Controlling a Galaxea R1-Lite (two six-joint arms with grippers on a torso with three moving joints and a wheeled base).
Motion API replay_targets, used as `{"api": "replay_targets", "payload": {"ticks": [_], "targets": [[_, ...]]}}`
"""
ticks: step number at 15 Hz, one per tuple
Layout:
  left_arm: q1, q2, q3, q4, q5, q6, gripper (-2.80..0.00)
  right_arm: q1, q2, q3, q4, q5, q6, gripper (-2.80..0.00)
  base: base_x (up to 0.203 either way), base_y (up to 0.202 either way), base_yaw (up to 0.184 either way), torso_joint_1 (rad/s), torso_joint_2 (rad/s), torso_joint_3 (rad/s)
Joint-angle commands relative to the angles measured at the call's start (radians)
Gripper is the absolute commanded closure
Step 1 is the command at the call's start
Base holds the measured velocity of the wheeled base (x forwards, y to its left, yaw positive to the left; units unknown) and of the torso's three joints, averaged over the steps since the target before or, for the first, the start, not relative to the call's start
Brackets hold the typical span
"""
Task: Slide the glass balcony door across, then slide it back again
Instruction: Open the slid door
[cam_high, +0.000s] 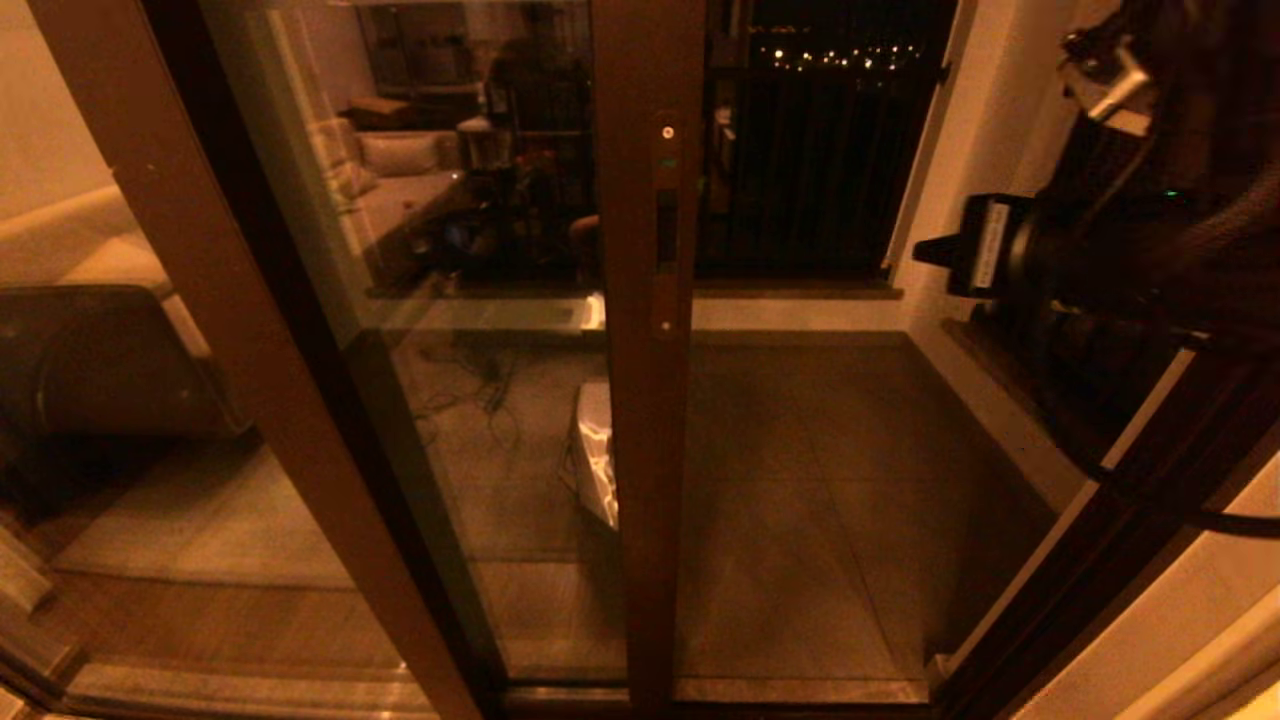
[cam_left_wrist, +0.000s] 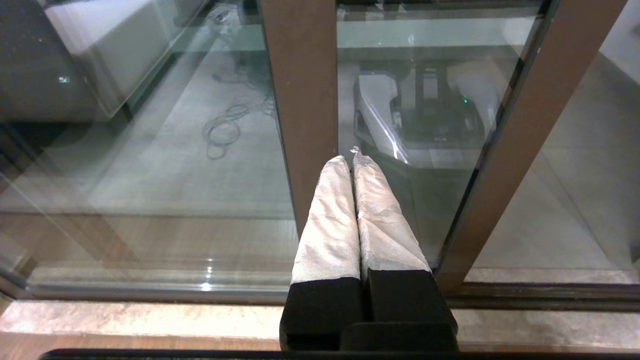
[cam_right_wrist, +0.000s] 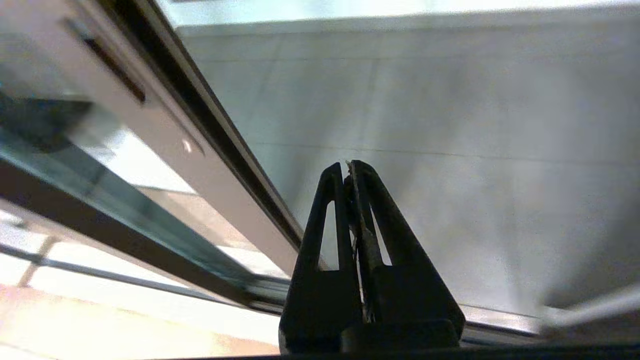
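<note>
Glass balcony door (cam_high: 470, 300) stands in the middle of the head view, its dark brown stile (cam_high: 652, 350) upright at centre with the narrow recessed handle slot (cam_high: 666, 232) and small screws facing the robot. To the right of that stile the opening shows bare balcony floor (cam_high: 800, 480), so the door looks partly slid across. The right gripper (cam_right_wrist: 350, 167) is clenched on nothing, its arm raised at the right of the scene, and in its wrist view the tips sit just beside the stile, apart from it. The left gripper (cam_left_wrist: 350, 160) is also clenched and empty, its wrapped fingers (cam_left_wrist: 327, 220) low and near the fixed panel's plain stile (cam_left_wrist: 302, 100). For the push, I judge the right tips should press flat against the stile's edge near the handle slot, moving level along the track (cam_high: 720, 690) so the pane does not rack or jam.
</note>
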Motion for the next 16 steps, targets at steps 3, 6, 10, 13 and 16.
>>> {"api": "replay_targets", "payload": {"ticks": [3, 6, 10, 13, 16], "targets": [[0.000, 0.000, 0.000, 0.000, 0.000, 0.000, 0.00, -0.014, -0.448, 0.252, 0.051, -0.103, -0.079, 0.00, 0.000, 0.000, 0.000, 0.000, 0.00, 0.000], [0.000, 0.000, 0.000, 0.000, 0.000, 0.000, 0.00, -0.059, -0.751, 0.393, 0.106, -0.205, -0.252, 0.00, 0.000, 0.000, 0.000, 0.000, 0.00, 0.000], [0.000, 0.000, 0.000, 0.000, 0.000, 0.000, 0.00, -0.295, -0.965, 0.400, 0.255, -0.243, -0.405, 0.00, 0.000, 0.000, 0.000, 0.000, 0.00, 0.000], [0.000, 0.000, 0.000, 0.000, 0.000, 0.000, 0.00, -0.424, -1.128, 0.396, 0.377, -0.231, -0.481, 0.00, 0.000, 0.000, 0.000, 0.000, 0.00, 0.000], [-0.001, 0.000, 0.000, 0.000, 0.000, 0.000, 0.00, -0.493, -1.278, 0.421, 0.425, -0.097, -0.496, 0.00, 0.000, 0.000, 0.000, 0.000, 0.00, 0.000]]}}
